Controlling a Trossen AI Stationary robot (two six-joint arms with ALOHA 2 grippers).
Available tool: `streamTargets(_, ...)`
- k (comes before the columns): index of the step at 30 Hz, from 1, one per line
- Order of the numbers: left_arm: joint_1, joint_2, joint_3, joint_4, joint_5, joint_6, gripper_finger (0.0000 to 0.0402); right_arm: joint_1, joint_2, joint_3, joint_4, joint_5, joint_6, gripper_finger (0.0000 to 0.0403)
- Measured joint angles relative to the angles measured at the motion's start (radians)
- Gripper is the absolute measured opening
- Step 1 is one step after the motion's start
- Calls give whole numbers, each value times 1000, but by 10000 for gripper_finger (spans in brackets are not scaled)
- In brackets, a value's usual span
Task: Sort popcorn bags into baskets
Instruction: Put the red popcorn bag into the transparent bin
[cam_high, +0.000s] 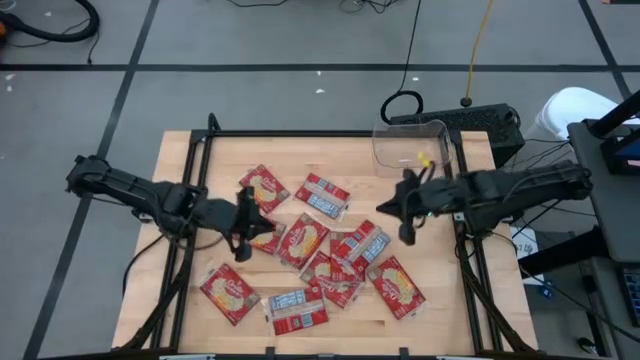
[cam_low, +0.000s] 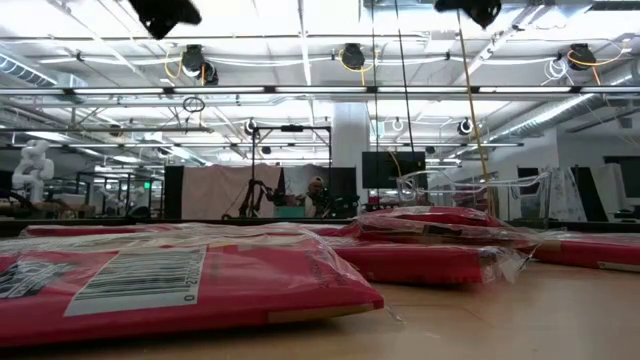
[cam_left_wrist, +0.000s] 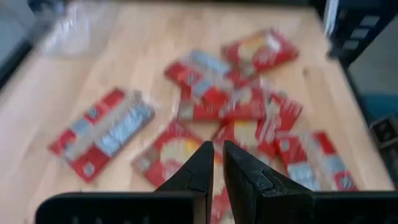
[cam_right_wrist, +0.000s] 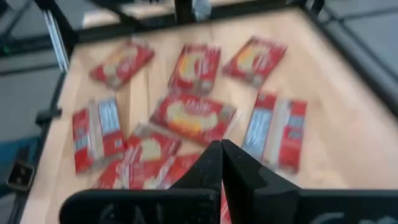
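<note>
- Wooden counter (cam_high: 180, 170) seen from above, edged by a black frame, with two dark arms reaching in from opposite sides.
- Red popcorn bags (cam_high: 330, 255) scattered flat across the middle and near part of the counter, about ten in all; several overlapping in a loose cluster at the centre.
- Some bags face up with a yellow-cream round picture, such as the bag near the right front (cam_high: 399, 286); others showing a white label panel, such as the bag at the front centre (cam_high: 298, 310).
- One bag lying alone at the left front (cam_high: 229, 293), apart from the cluster.
- Clear plastic basket (cam_high: 410, 146) at the far right part of the counter, well apart from the bags; something small and yellow visible at its near edge, too small to identify.
- Left end effector (cam_high: 243, 238) hovering over the left side of the pile, above a bag with a cream picture (cam_high: 264, 188); fingers (cam_left_wrist: 202, 168) drawn close with only a thin slit between them, nothing held.
- Right end effector (cam_high: 405, 225) hanging just in front of the basket, beside the right edge of the cluster; fingers (cam_right_wrist: 208, 163) pressed fully together, empty.
- From counter height, a bag with a barcode (cam_low: 150, 285) filling the foreground, more bags stacked low behind it, and a large workshop room beyond.
</note>
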Motion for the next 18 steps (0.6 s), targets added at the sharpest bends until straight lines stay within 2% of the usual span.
streamTargets(5, -25, 87, 0, -60, -1, -63, 65, 73, 52, -116, 147, 0, 54, 0)
streamTargets(12, -76, 195, 0, -95, 0, -133, 155, 164, 91, -284, 459, 5, 67, 0)
streamTargets(18, -143, 264, 0, -103, -2, -157, 217, 203, 138, -312, 468, 60, 98, 0)
